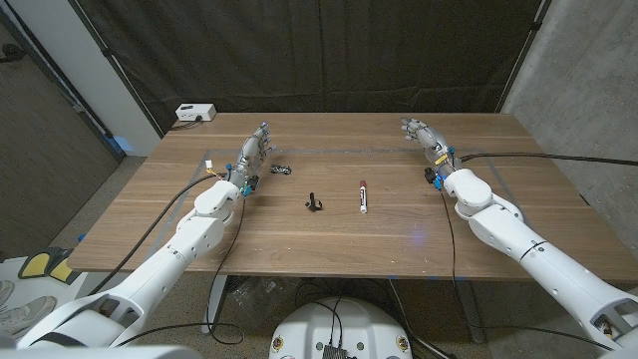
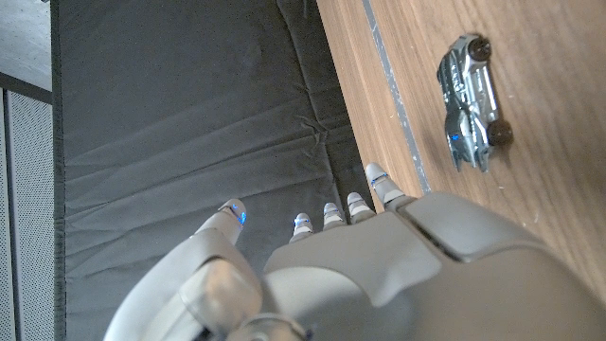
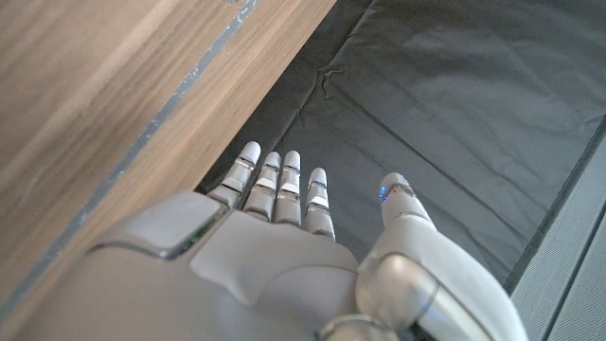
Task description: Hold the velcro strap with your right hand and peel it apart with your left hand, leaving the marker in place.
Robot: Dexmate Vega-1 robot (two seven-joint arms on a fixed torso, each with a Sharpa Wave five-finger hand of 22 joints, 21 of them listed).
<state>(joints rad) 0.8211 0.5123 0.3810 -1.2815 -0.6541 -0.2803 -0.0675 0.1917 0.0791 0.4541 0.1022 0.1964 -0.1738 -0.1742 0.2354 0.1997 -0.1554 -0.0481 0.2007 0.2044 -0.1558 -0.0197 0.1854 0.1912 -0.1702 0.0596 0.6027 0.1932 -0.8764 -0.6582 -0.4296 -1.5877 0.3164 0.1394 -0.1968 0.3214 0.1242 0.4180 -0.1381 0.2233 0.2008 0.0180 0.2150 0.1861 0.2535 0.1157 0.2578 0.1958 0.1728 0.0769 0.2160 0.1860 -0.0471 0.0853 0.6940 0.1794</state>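
Waiting: left hand (image 1: 252, 155) and right hand (image 1: 423, 135) stand spread, holding nothing, far apart. Velcro strap (image 1: 315, 203) lies mid-table beside the marker (image 1: 363, 195), untouched. Next, right hand must reach the strap.

Head camera looking down over wooden table (image 1: 329, 239), wrist cameras close, sharing its far edge.

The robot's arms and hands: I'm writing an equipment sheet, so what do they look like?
Both arms have glossy white rounded shells, with a black cable running along each. The left hand and right hand are silver-grey, with smooth grey plates over their backs and segmented fingers ending in pale tips. Small blue lights glow on the fingertips, and black fittings sit at the wrists.
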